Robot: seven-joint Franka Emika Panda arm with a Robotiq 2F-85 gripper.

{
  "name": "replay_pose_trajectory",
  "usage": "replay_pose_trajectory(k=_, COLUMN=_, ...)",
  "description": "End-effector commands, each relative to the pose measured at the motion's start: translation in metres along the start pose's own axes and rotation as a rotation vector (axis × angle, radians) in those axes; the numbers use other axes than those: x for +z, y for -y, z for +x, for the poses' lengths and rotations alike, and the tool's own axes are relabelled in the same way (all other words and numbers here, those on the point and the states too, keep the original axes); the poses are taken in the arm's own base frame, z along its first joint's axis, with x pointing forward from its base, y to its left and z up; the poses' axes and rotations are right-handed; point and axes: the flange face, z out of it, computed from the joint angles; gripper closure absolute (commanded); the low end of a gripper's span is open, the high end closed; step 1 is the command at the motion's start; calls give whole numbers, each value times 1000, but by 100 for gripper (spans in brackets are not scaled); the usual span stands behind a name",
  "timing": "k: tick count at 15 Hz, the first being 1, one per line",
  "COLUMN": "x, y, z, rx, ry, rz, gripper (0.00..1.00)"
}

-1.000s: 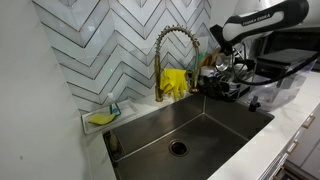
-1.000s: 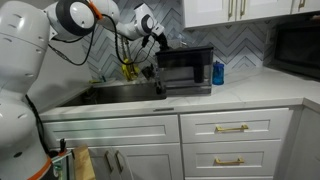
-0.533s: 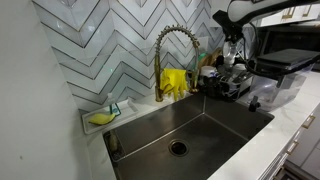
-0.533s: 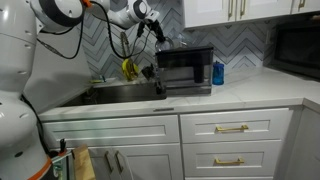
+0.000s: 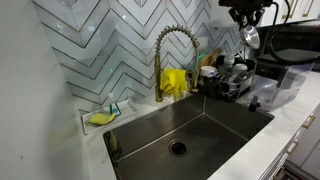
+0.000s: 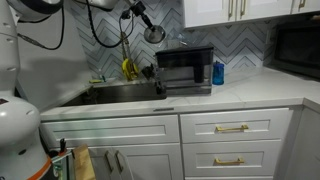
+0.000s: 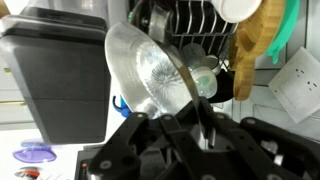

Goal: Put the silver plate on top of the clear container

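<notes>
The silver plate (image 5: 249, 38) is round and shiny and hangs high above the dish rack (image 5: 228, 86) beside the sink. It also shows in the other exterior view (image 6: 153, 34). My gripper (image 5: 245, 24) (image 6: 145, 21) is shut on the plate's rim and holds it tilted on edge. In the wrist view the plate (image 7: 150, 68) stands up from between my fingers (image 7: 192, 108). I cannot pick out the clear container with certainty among the dishes in the rack (image 7: 190, 25).
A steel sink (image 5: 190, 125) with a tall spring faucet (image 5: 168, 45), yellow gloves (image 5: 176, 80) and a sponge tray (image 5: 100, 118). A black oven (image 6: 186, 70) and a blue bottle (image 6: 218, 72) stand on the counter. A wooden board (image 7: 262, 40) leans in the rack.
My gripper has risen from the dish rack with the silver plate in it, and now holds it well above the rack. The arm has swung upward.
</notes>
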Motion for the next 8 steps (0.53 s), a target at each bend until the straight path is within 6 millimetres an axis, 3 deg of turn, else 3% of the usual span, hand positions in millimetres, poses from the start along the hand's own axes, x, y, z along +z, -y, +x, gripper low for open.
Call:
replay_pose_trajectory(k=1, x=-26, y=-13, z=-3, rx=-131, ry=-29, rz=-143, gripper=98)
replay_pose_trajectory(k=4, x=-27, y=-23, z=5, rx=-240, ry=-57, rz=-259, gripper=98)
replay_pose_trajectory(k=5, x=-25, y=-19, z=1, rx=-173, ry=-41, rz=-197, gripper=93)
replay_pose_trajectory(k=8, x=-24, y=-23, z=5, rx=-218, ry=-51, rz=-232, gripper=93)
